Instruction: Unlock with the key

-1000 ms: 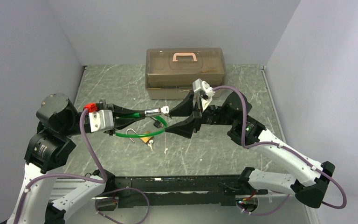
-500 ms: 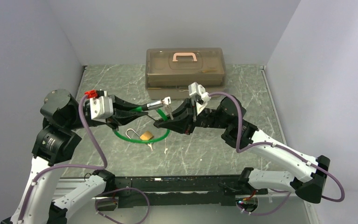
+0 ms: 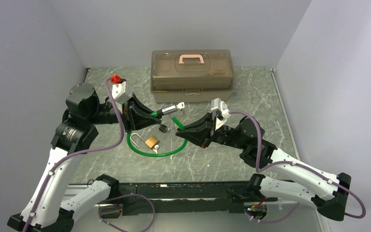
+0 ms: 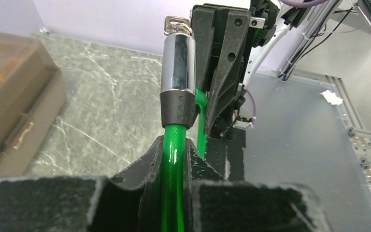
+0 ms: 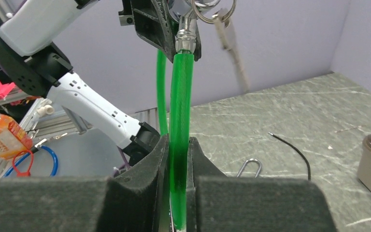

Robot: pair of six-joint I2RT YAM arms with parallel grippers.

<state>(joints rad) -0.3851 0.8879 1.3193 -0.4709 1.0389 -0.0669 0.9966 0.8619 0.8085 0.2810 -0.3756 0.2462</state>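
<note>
Left gripper [image 3: 149, 116], right gripper [image 3: 179, 129] each clamped on green cable lock [image 5: 179, 121]; toolbox [image 3: 192, 77] on worktop [image 3: 251, 96] closed, contents indistinct.

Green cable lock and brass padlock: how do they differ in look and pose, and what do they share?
The green cable lock is gripped by the left gripper and right gripper; the brass padlock lies untouched on the table. The cable lock is a long loop; the padlock is compact. Both are locks.

My pads [image 4: 38, 203] looked like rough, matt black foam. The cable [image 4: 173, 162] was glossy green plastic, its lock barrel [image 4: 178, 63] polished metal, the table [image 4: 101, 96] smooth veined stone.
</note>
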